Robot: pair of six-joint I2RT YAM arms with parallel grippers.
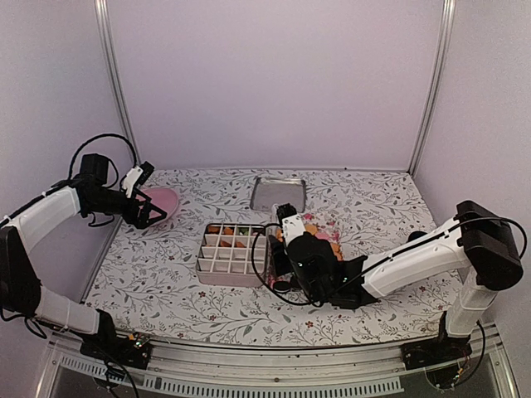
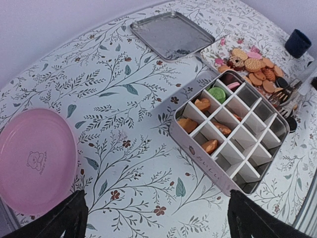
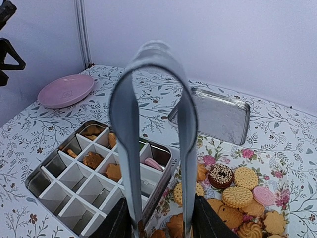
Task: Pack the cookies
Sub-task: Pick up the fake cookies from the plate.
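- Right wrist view is showing the right gripper (image 3: 159, 220) pressing its dark fingers (image 3: 118, 220) against both arms of the metal tongs (image 3: 153, 84). It is gripping them with the looped end pointing up, close in front of the camera. The tong tips are lying out of sight, so it cannot be told whether they are carrying anything.
- The left gripper (image 2: 158, 218) is standing wide open with nothing in it, hanging near the pink plate (image 2: 34, 168) and well apart from the cookies.
- The loose cookies (image 3: 237, 196) are lying on the floral tray (image 3: 247, 152), just beside the right fingers on their right. A few more are sitting in the far compartments of the divided tin (image 3: 32, 176), just to their left.
- The tongs are looking smooth and springy, so they could be twisting or slipping out if the hold loosens.
- The tong arms are passing close over the tin's rim, so a low swing could be knocking or shoving it.
- Squeezing too hard could be crumbling a biscuit, and squeezing too lightly could be dropping it outside a compartment.
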